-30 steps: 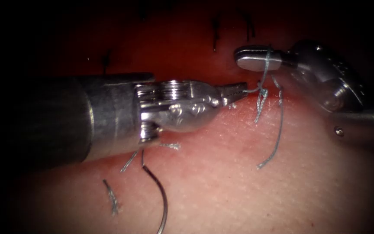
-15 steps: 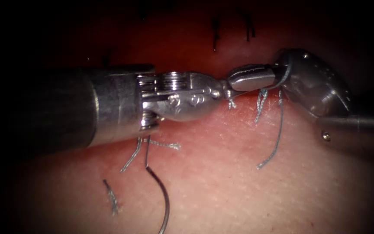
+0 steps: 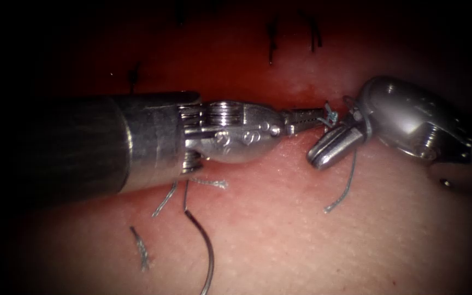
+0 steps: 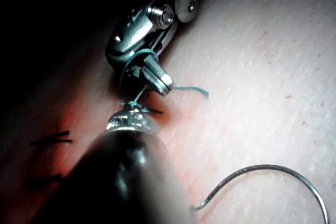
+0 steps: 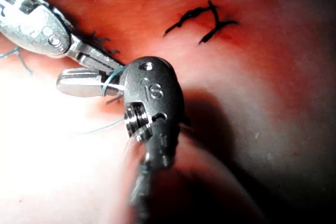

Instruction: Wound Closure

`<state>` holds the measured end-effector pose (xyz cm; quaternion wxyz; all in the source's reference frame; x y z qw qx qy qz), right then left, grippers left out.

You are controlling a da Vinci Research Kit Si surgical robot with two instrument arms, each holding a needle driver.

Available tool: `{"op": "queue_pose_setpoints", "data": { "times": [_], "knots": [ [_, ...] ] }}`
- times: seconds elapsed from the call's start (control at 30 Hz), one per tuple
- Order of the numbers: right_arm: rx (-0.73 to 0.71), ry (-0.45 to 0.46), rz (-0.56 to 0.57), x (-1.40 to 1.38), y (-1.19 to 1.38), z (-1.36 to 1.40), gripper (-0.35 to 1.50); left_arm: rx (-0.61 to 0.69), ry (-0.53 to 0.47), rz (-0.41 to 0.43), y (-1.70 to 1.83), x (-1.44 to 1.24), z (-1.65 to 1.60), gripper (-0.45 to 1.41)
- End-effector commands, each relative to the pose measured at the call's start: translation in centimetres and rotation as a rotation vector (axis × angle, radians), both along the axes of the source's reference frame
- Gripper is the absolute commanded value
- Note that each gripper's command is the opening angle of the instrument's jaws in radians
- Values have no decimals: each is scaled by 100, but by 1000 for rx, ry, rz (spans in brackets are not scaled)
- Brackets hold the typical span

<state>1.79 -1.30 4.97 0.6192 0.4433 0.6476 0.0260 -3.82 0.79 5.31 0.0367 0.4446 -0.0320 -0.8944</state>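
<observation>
My left tool (image 3: 308,116) reaches in from the left, its narrow jaws shut on the thread (image 3: 330,112) at the edge of the cut (image 3: 301,90). Just right of it, my right tool (image 3: 328,151) points down and left with its jaws shut, a turn of thread wound round their base (image 5: 111,80). The thread's free tail (image 3: 346,186) trails over the pale tissue (image 3: 279,235). The curved needle (image 3: 207,248) lies loose on the tissue below the left tool's shaft, held by neither tool and out of the tissue; it also shows in the left wrist view (image 4: 273,174).
Short cut ends of thread (image 3: 140,254) (image 3: 210,183) lie on the tissue near the needle. Dark stitch marks (image 3: 271,38) (image 5: 205,17) sit beyond the cut, where red fluid (image 3: 236,71) stains the tissue. The left tool's thick shaft (image 3: 83,147) spans the left half.
The right tool swung from above the left jaws down to their lower right, carrying the loop of thread with it. The left tool kept its hold and barely moved. The needle stayed put.
</observation>
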Motion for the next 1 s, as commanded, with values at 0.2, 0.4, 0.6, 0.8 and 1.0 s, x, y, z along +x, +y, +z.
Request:
{"op": "queue_pose_setpoints", "data": {
  "times": [0.2, 0.4, 0.6, 0.8, 1.0],
  "knots": [
    [-97, -30, -155, 16, 9, -9, 0, 2, -5, 14, 2, -8, 2, -45],
    [-167, -61, -270, 21, 2, -10, 41, 0, -2, 21, -2, -9, 1, -45],
    [-216, -58, -340, 23, -15, -6, 71, -2, 4, 23, -3, -9, 0, -45],
    [-264, -74, -391, 24, -28, 2, 73, -1, 6, 27, -4, -7, -1, -45],
    [-325, -150, -416, 23, -27, 6, 54, -3, 7, 30, -7, -4, -3, -45]
  ]
}}
